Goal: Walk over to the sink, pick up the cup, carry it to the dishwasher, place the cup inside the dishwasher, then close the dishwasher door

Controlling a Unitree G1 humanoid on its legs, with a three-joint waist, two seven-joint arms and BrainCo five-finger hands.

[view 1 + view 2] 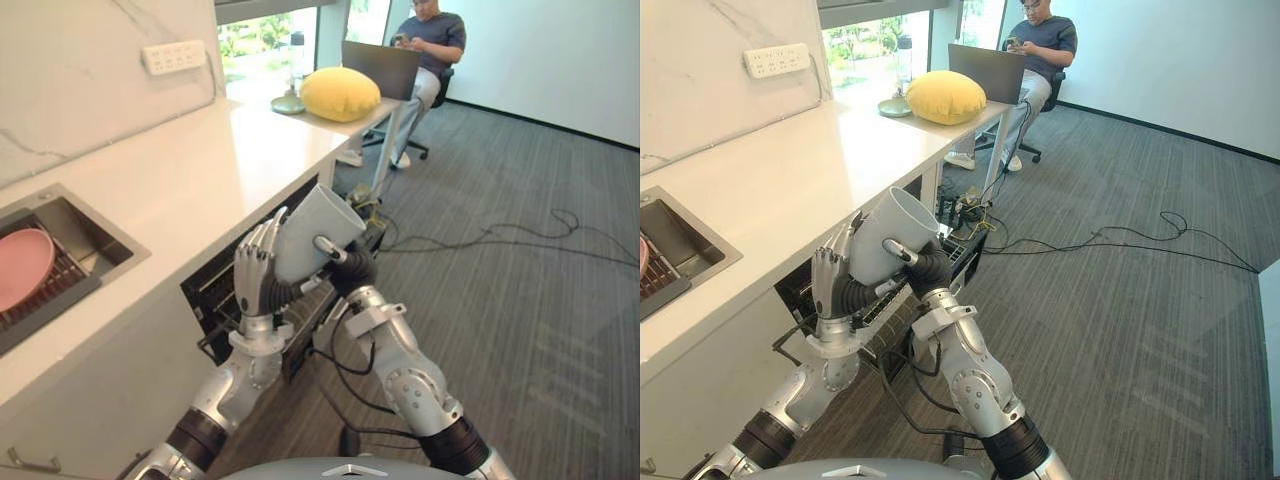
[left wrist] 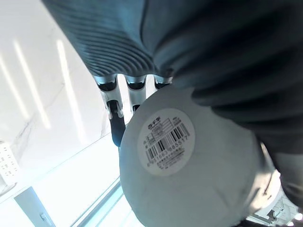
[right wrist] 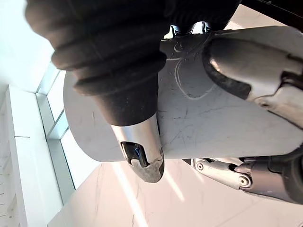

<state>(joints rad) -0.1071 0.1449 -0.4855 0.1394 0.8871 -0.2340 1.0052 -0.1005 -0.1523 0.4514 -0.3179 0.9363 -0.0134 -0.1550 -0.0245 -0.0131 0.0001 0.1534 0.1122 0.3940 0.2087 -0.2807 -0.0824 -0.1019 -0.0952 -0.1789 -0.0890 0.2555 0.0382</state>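
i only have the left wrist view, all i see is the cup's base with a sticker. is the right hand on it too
observer: yes, the right hand is curled round the cup, thumb across its side. The left hand presses straight fingers against the other side.
operator: where's the dishwasher
observer: the dishwasher stands open under the counter, just beyond and below both hands.
operator: which way is the cup's mouth facing
observer: the cup is tilted, with its mouth up and away from the robot.
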